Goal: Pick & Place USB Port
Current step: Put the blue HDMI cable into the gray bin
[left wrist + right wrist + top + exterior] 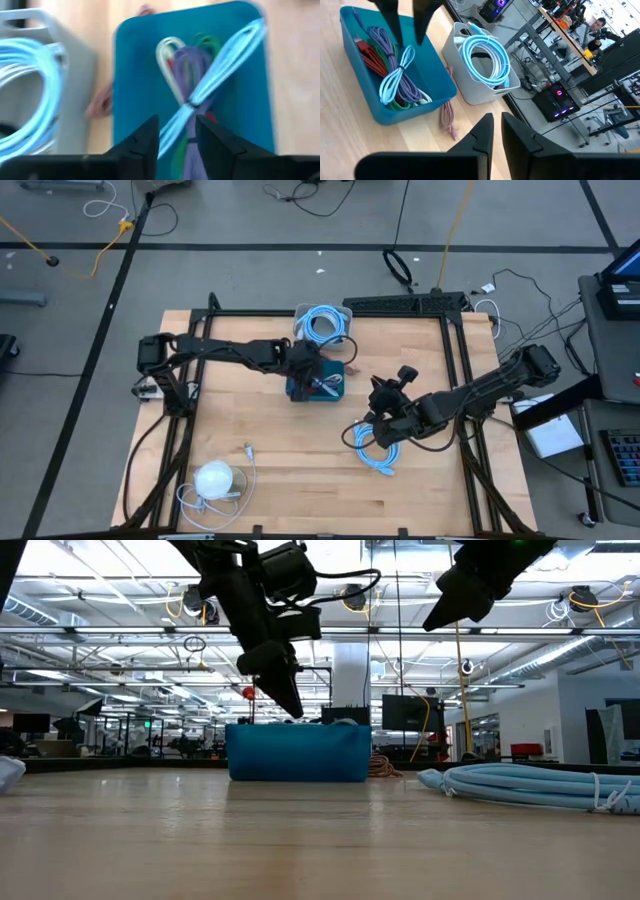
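Observation:
A blue bin stands on the table's far middle and holds several coloured cables. On top of them lies a light-blue cable bundle, tied at its middle. I cannot tell a USB port apart among them. My left gripper hangs open just above the bin, its fingers pointing down and apart from the bundle. My right gripper hovers shut and with nothing in it to the right of the bin, well above the table.
A white bin with a coiled light-blue cable stands just behind the blue one. A pink cable lies between them. Another light-blue coil lies under my right arm. A white round object with a cord sits near left.

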Controlling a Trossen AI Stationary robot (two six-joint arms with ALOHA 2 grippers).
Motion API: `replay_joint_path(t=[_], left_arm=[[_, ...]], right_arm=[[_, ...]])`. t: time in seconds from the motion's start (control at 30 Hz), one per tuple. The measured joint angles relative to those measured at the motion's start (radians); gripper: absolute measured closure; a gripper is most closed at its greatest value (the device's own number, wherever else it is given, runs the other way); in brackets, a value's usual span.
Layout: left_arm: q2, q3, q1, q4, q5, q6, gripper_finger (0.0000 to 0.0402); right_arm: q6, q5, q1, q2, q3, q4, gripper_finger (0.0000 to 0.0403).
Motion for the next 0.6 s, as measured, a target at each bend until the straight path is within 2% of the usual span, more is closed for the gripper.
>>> replay_joint_path(t=[0.13,0.27,0.33,0.5,0.6], left_arm=[[-0.046,-0.001,-0.027,-0.007,-0.091,0.007,0.0241],[-0.145,-0.001,-0.065,-0.005,-0.083,-0.017,0.0222],[-0.203,-0.001,-0.085,-0.007,-0.016,-0.068,0.0216],[-0.273,0.000,-0.132,0.083,0.318,-0.338,0.0214],[-0.250,0.000,-0.185,0.080,0.385,-0.478,0.0215]], right_arm=[[0.003,-0.009,0.000,0.000,-0.001,-0.026,0.0369],[0.003,-0.027,0.000,0.000,-0.034,-0.019,0.0358],[0.003,-0.029,0.000,0.000,-0.054,-0.007,0.0351],[0.011,-0.029,0.000,0.000,-0.076,0.014,0.0334],[0.009,-0.029,0.006,-0.012,-0.076,0.012,0.0327]])
